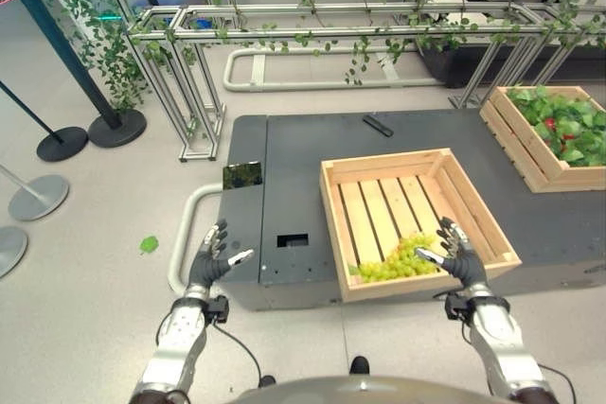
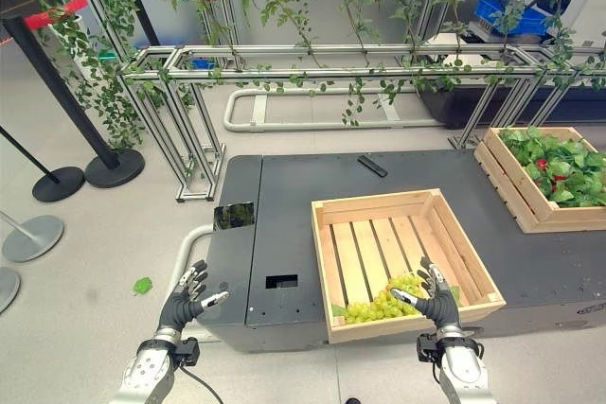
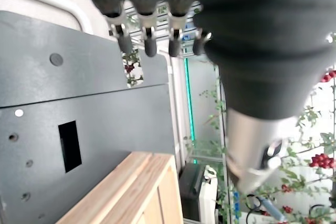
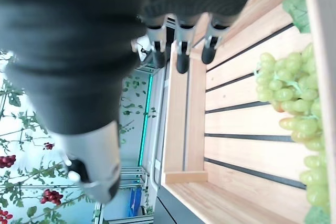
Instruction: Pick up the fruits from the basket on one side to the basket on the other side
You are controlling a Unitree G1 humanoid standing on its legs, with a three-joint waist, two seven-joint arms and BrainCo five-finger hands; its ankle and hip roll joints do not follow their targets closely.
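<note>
The right hand [image 1: 461,254], fingers spread and empty, hovers at the near crate's [image 1: 379,169] near edge beside the grapes [image 1: 398,260]; left hand [image 1: 210,254] open, idle; nothing carried to the far-right crate [image 1: 516,144] yet.

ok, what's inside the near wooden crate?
A bunch of green grapes at the near edge of the wooden crate, on bare slats. The right hand covers part of the near corner.

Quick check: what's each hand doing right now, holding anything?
Left hand: open, empty, near the platform's front-left corner.
Right hand: open, empty, over the crate's front edge beside the grapes.
</note>
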